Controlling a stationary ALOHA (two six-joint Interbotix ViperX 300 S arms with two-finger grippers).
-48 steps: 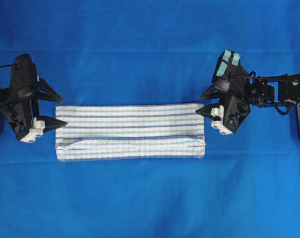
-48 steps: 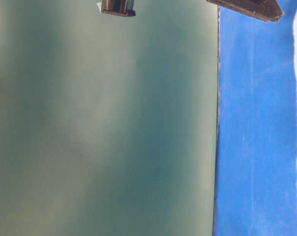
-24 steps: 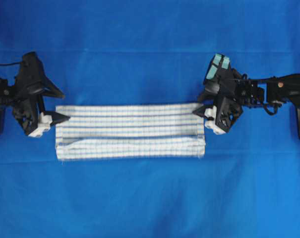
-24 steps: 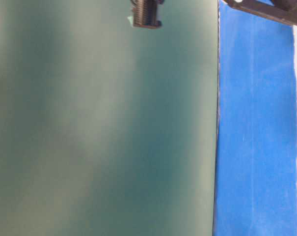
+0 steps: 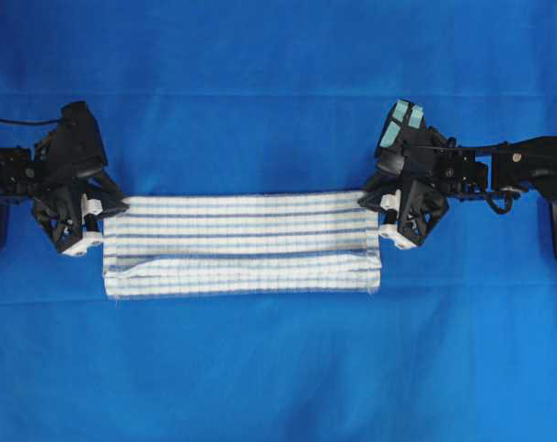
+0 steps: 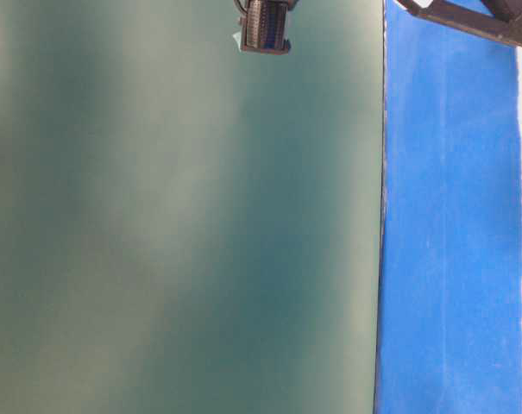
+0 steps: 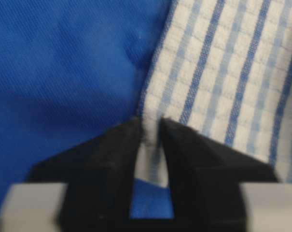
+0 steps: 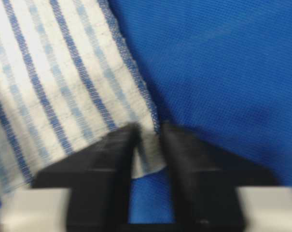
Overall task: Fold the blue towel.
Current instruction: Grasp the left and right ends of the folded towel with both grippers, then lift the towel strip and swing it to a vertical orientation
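The blue towel (image 5: 241, 244), white with thin blue stripes, lies folded into a long band across the middle of the table. At its far-left corner, my left gripper (image 5: 98, 214) pinches the towel's edge. In the left wrist view the black fingertips (image 7: 126, 140) close on the hem of the towel (image 7: 223, 72), with my left gripper (image 7: 150, 128) around it. On the far-right corner sits my right gripper (image 5: 384, 214). The right wrist view shows that corner of the towel (image 8: 54, 82) squeezed inside my right gripper (image 8: 148, 130).
A plain blue table covering (image 5: 278, 368) spreads under everything. The table-level view is mostly a blurred grey-green surface, with a dark gripper part (image 6: 265, 26) at the top and blue covering (image 6: 450, 259) on the right.
Both grippers moved inward and down onto the towel's far corners, and their jaws went from wide apart to closed on the cloth. The towel lies as before.
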